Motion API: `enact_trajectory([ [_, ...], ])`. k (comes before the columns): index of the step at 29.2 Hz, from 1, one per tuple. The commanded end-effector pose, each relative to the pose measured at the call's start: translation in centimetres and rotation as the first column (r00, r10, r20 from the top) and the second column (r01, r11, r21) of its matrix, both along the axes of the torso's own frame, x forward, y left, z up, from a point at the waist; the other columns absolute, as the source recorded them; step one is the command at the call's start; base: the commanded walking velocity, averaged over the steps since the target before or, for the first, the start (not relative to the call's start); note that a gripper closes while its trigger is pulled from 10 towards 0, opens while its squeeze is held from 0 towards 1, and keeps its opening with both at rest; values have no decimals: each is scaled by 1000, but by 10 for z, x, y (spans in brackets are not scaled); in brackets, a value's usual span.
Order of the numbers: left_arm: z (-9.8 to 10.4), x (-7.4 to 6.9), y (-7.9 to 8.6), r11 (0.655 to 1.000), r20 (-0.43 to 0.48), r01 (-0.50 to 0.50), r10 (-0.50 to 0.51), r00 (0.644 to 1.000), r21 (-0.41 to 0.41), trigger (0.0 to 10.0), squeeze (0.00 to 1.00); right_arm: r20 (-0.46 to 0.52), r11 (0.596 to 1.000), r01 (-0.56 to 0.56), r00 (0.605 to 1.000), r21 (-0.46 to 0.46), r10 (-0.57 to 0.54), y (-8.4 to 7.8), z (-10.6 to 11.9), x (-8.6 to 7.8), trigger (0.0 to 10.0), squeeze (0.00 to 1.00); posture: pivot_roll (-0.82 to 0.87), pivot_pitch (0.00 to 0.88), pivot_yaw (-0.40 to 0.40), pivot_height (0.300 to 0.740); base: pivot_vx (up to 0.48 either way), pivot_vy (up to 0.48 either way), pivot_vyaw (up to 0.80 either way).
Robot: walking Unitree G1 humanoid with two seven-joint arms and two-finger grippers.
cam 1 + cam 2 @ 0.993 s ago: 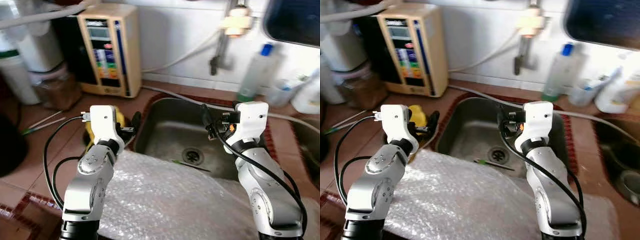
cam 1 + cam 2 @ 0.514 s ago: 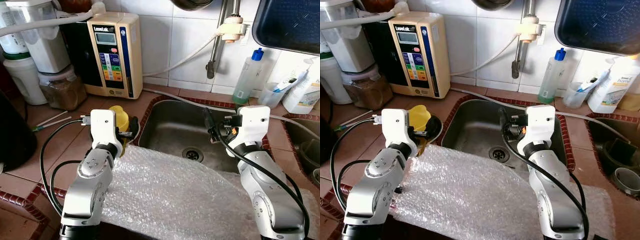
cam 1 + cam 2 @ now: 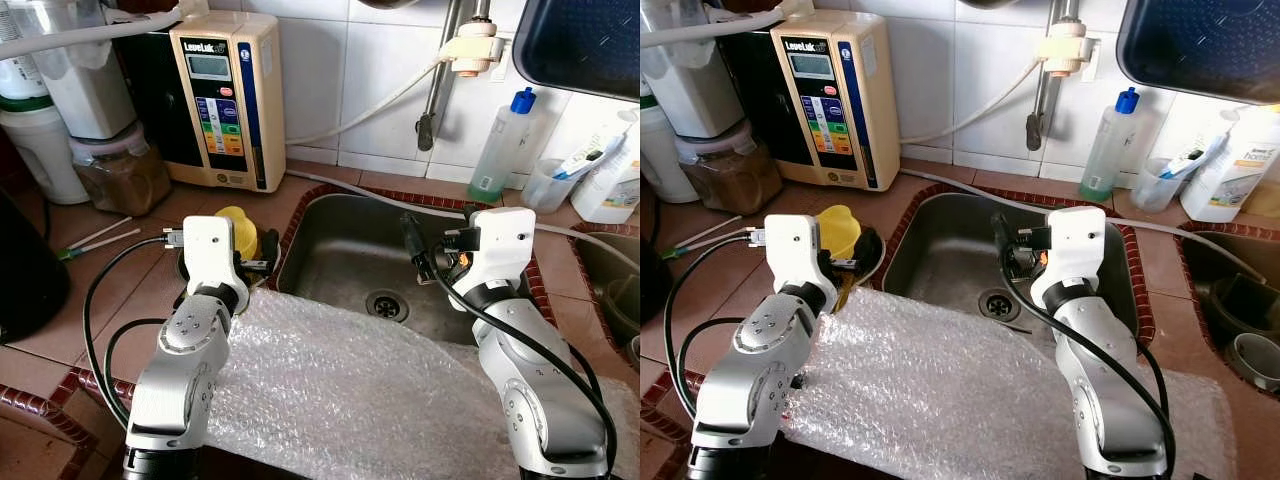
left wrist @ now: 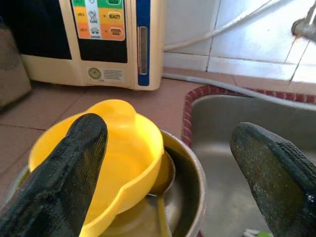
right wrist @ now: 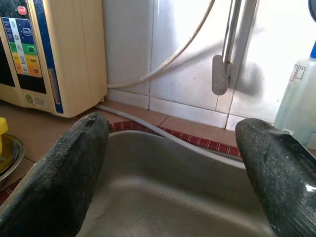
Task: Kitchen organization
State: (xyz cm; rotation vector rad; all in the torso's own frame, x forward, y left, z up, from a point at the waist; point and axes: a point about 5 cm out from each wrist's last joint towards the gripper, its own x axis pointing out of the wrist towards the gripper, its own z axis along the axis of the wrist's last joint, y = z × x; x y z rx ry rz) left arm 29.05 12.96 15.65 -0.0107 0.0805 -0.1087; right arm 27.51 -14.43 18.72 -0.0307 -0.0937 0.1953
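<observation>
a yellow plastic bowl [image 4: 111,148] sits in a steel bowl [image 4: 185,170] left of centre in the head view, beside the sink [image 3: 350,265]. the left gripper [image 4: 168,173] hovers over it, fingers apart and empty. the right gripper [image 5: 173,173] hangs over the sink, also spread. bubble wrap [image 3: 340,390] lies along the bottom.
</observation>
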Motion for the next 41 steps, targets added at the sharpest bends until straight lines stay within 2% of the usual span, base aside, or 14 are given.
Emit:
enact_trajectory([
  [1,3,-6,5,997,35,10,-13,999,73,10000,0,-2,999,-36,999,-8,36,3,2,-1,10000,0,-22,0,9,740,0,0,0],
  [9,-2,-25,16,990,50,73,-80,996,125,10000,0,-16,995,-96,995,-25,96,5,2,-2,10000,0,-5,0,-2,740,0,0,0],
  [11,-3,-27,15,988,47,92,-98,994,124,10000,0,-27,990,-140,990,-26,139,8,2,-3,10000,0,-2,0,-2,740,0,0,0],
  [12,-3,-29,15,988,43,106,-111,993,111,10000,0,-39,976,-216,976,-26,215,15,4,-7,10000,0,-2,0,-2,740,0,0,0],
  [17,-2,-30,16,987,56,103,-111,992,121,10000,0,-42,940,-341,940,-22,340,25,8,-15,10000,0,-5,0,-2,740,0,0,0],
  [21,1,-19,34,995,58,-37,31,998,96,10000,0,-49,913,-407,912,4,407,29,9,-21,10000,0,-7,0,-1,740,0,0,0],
  [24,5,-7,41,994,57,-89,85,995,71,10000,0,-48,838,-543,837,46,545,41,14,-33,10000,0,-9,0,0,740,0,0,0],
  [25,8,-1,42,994,62,-104,101,993,42,10000,0,-54,800,-598,798,43,600,45,15,-39,10000,0,-11,0,1,740,0,0,0],
  [26,9,2,42,993,54,-110,109,993,30,10000,0,-57,789,-612,787,46,614,47,15,-41,10000,0,-11,0,2,740,0,0,0],
  [28,10,10,41,991,31,-129,130,991,-24,10000,0,-63,771,-635,769,42,636,48,16,-44,10000,0,-15,0,5,740,0,0,0],
  [31,10,21,36,988,-12,-140,140,990,-72,10000,0,-67,774,-632,772,35,633,48,16,-44,10000,0,-20,0,8,740,0,0,0],
  [37,7,33,35,974,-72,-200,193,979,-107,10000,0,-72,761,-647,758,34,648,49,18,-47,10000,0,-24,0,13,740,0,0,0],
  [39,1,39,37,960,-136,-241,222,965,-142,10000,0,-83,729,-683,725,43,684,53,17,-52,10000,0,-27,0,15,740,0,0,0],
  [41,0,41,38,955,-157,-265,244,957,-131,10000,0,-88,721,-692,716,43,692,53,17,-54,10000,0,-27,0,15,740,0,0,0],
])
